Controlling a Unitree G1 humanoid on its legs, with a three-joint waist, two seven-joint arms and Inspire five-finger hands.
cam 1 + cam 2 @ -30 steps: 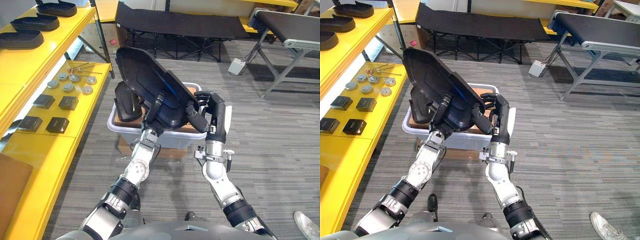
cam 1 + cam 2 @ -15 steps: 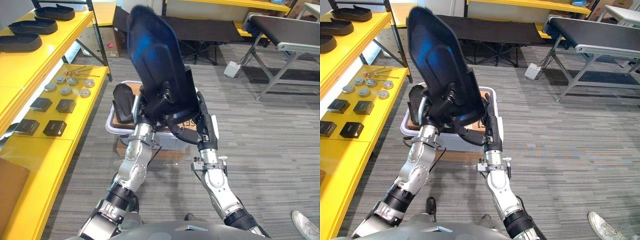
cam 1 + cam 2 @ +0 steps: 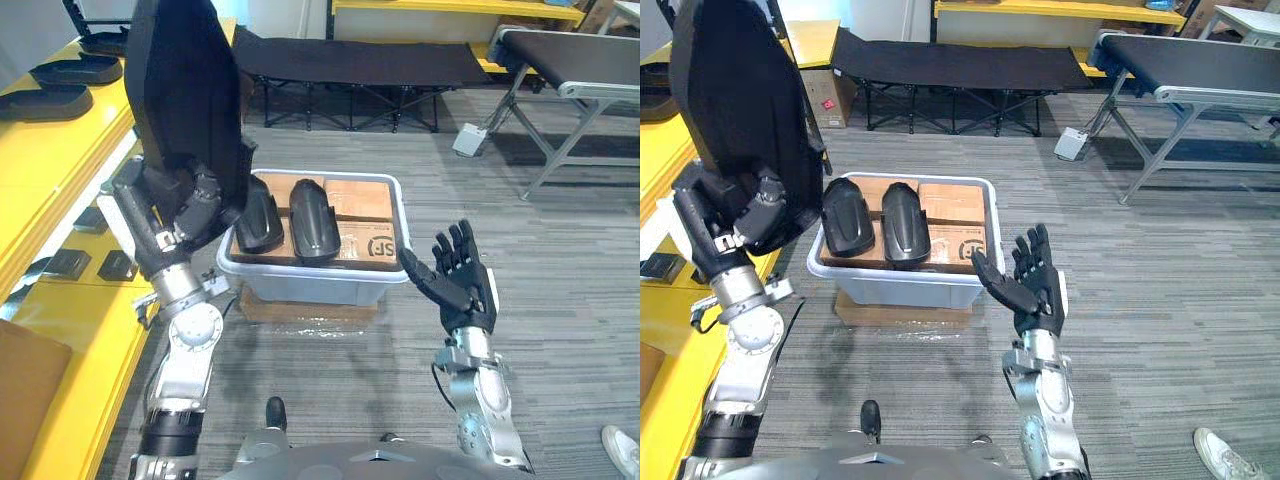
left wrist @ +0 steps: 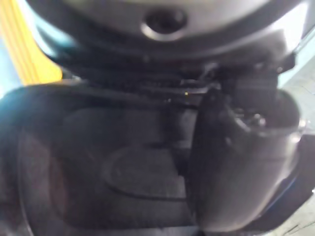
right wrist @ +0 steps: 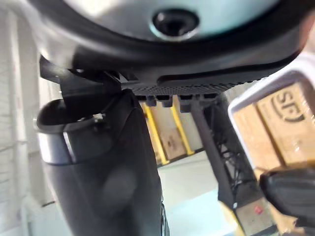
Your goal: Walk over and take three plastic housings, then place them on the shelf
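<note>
Gripping black plastic housing [image 3: 185, 90] upright at 10 o'clock, left hand [image 3: 188, 207] is curling round its base; right hand [image 3: 462, 283] is hanging open, empty, at 4 o'clock; two housings [image 3: 315, 222] are lying in bin [image 3: 310, 282].

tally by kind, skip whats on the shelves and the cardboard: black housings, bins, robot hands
housings: 3
bin: 1
robot hands: 2, left robot hand gripping one housing, right robot hand open
total: 6

The raised housing [image 3: 185, 100] is cut off by the top edge.
</note>
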